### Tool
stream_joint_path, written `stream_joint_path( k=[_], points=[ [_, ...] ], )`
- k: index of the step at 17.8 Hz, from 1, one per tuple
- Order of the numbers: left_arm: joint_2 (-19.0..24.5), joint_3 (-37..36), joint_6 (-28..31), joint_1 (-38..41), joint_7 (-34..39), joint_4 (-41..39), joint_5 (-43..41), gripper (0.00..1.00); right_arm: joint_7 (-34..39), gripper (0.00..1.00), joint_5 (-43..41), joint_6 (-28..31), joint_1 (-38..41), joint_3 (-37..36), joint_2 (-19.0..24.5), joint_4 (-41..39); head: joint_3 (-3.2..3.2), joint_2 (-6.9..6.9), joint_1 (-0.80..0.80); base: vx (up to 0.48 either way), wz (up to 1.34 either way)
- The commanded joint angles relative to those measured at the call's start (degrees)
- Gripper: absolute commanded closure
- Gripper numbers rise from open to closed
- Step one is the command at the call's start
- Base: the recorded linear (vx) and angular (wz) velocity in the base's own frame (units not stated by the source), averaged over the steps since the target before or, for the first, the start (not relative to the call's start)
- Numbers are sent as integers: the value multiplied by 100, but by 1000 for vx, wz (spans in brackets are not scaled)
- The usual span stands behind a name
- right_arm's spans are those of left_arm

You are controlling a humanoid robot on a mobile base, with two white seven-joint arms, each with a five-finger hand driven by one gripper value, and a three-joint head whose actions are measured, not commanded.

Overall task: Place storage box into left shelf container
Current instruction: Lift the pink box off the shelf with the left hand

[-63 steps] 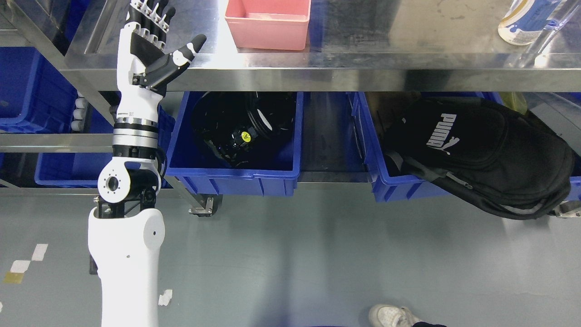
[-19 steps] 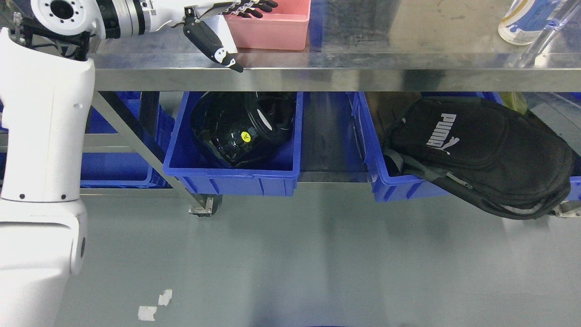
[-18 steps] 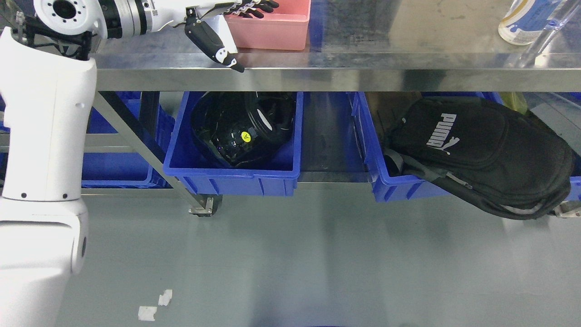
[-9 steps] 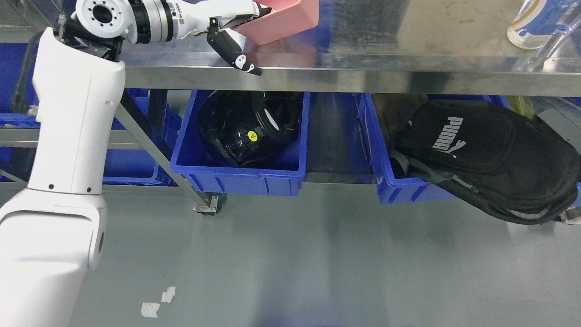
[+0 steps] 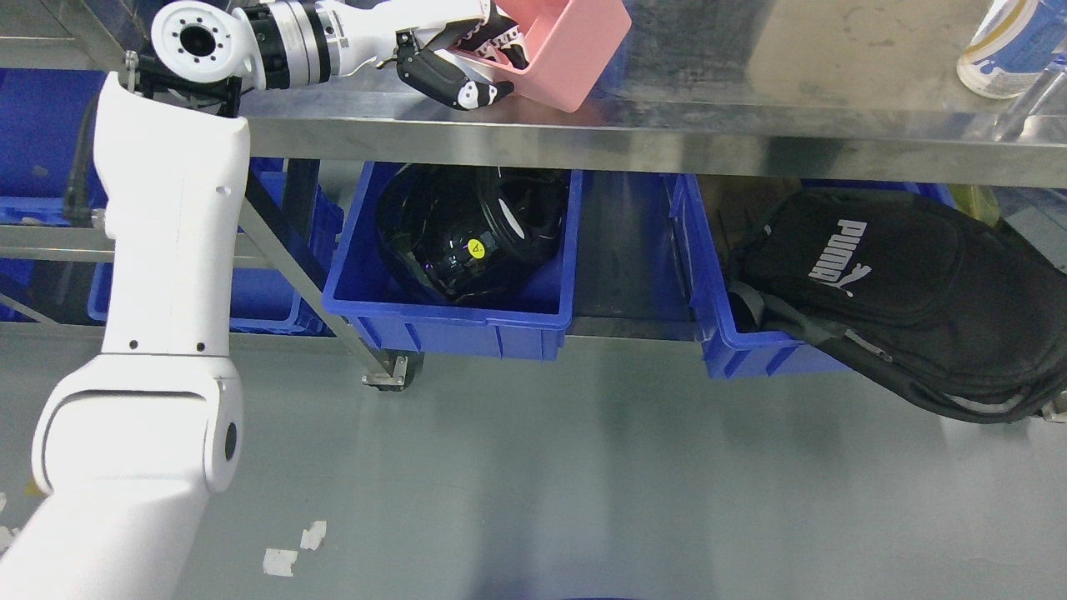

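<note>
The left hand [image 5: 467,62] grips the near wall of the pink storage box [image 5: 567,46], fingers inside and thumb outside, holding it tilted over the steel table [image 5: 750,125]. Below, a blue shelf container [image 5: 454,321] holds a black helmet [image 5: 467,237].
</note>
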Motion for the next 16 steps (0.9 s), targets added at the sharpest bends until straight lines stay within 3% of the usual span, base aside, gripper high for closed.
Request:
stream_joint_path(
  k=[1,7,11,13,16],
  points=[
    [-294,1429,-56,234,118,227,1531,100,2,0,-123,10,-26,0,-100,-100,0,0,0,0,0],
    [-294,1421,-74,673,328,-500,3615,100,2,0,-123,10,-26,0,-100,-100,0,0,0,0,0],
    [-294,1412,-100,1192,881,-1589,4137,98,2,0,-123,10,-26,0,-100,-100,0,0,0,0,0],
    [-294,1394,-100,1543,1363,-2204,4242,97,2,0,-123,11,-18,0,-100,-100,0,0,0,0,0],
    [-294,1105,-205,2289,2847,-3076,4243,93,2,0,-123,2,-26,0,-100,-100,0,0,0,0,0]
  ],
)
